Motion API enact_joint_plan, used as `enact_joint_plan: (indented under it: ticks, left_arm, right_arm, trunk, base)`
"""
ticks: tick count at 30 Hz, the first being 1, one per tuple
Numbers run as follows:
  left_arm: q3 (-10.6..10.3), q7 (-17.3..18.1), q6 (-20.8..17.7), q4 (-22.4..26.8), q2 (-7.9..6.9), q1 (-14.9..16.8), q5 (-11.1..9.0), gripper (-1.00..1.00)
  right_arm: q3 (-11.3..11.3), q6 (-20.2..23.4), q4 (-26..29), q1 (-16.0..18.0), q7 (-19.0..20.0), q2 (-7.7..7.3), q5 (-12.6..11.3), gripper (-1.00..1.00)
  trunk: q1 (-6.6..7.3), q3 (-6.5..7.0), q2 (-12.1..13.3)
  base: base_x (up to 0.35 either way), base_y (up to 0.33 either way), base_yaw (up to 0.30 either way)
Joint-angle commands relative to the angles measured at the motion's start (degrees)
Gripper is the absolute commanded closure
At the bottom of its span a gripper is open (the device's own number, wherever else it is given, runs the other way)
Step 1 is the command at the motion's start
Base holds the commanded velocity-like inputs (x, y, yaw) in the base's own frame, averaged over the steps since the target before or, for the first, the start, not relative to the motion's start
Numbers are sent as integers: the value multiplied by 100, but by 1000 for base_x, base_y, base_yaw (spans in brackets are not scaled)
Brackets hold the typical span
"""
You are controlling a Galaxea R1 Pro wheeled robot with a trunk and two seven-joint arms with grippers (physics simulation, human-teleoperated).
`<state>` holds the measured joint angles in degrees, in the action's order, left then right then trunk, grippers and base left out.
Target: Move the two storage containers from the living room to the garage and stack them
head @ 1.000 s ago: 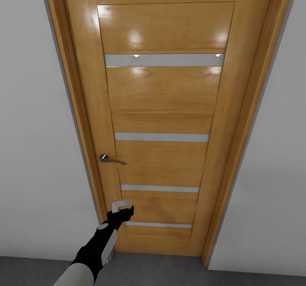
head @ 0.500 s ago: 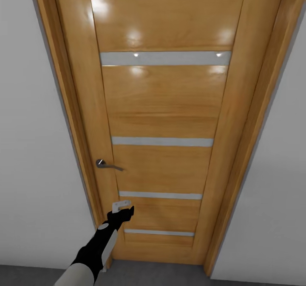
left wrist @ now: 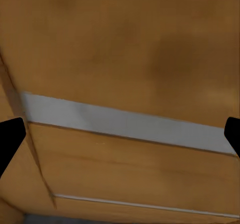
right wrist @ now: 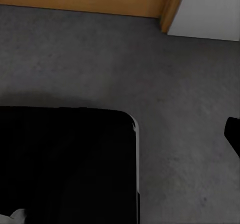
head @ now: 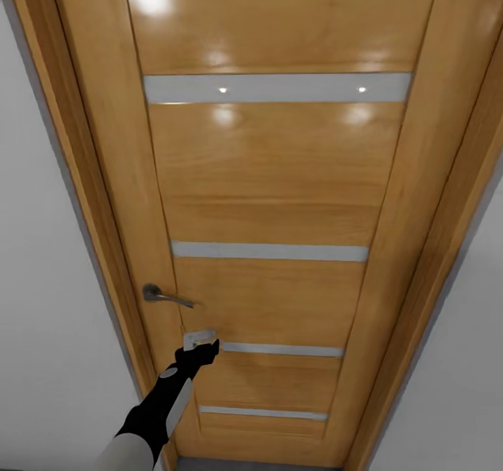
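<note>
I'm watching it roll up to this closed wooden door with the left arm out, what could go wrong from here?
The left gripper sits below the lever handle, so it may push the door panel instead of working the handle. Its fingers are spread close to the wood and could scrape it. The door looks shut, so the base might bump it.

head cam close up, facing wooden door (head: 272, 198) head-on. left wrist cam nearly against same door, grey strip (left wrist: 125, 124) across. right wrist cam aimed down at grey floor (right wrist: 150, 69), door's bottom edge shared.
</note>
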<state>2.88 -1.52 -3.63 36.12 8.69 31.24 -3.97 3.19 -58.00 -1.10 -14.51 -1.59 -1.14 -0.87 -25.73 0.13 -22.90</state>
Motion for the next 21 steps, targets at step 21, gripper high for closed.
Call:
enact_joint_plan:
  ticks: [21]
  left_arm:
    - [11,-14,-26,8,27,-3,-32,-100]
  right_arm:
    - [32,-19,-4,1,-4,0,-8,-100]
  trunk:
    - [-5,0,-2]
  base:
    - [122,91,0]
